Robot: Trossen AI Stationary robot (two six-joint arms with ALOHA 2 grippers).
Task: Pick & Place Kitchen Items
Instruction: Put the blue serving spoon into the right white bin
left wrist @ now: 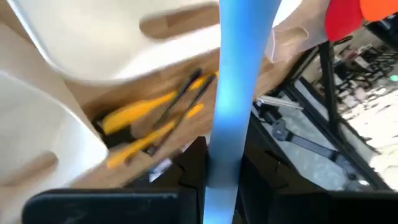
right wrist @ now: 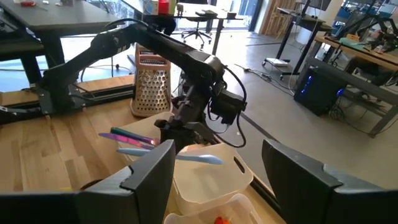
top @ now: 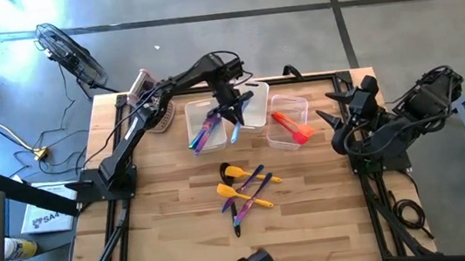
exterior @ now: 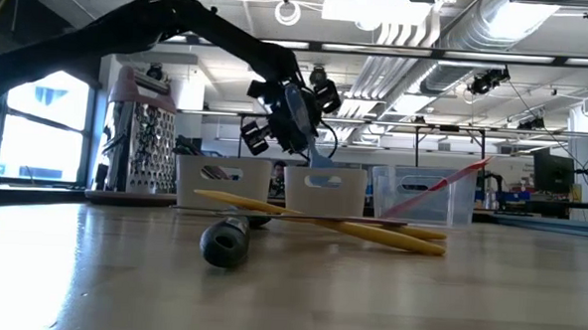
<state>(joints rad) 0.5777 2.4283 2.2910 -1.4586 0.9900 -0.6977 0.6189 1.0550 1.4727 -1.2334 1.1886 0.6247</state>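
My left gripper (top: 232,113) hovers over the clear tubs at the far side of the table, shut on a light blue utensil (top: 235,132). The left tub (top: 189,118) holds purple and blue utensils (top: 206,129). The right tub (top: 279,136) holds a red and an orange spatula (top: 292,126), whose heads lean on its rim. Yellow, purple and black utensils (top: 243,186) lie crossed in a pile mid-table. My right gripper (right wrist: 224,180) is open and waits at the table's right edge (top: 349,113). My left gripper pinches the light blue utensil's handle (left wrist: 221,155) between its two fingers, near one end. The fingers slant down from above. The utensil is lifted clear and sticks out below the fingers (exterior: 319,156), above the rim of the middle tub (exterior: 323,186).
A metal grater (exterior: 141,138) stands at the table's far left corner, behind the left arm. The middle tub (top: 257,110) sits between the other two. Bare wood lies to the left and right of the utensil pile and along the near edge.
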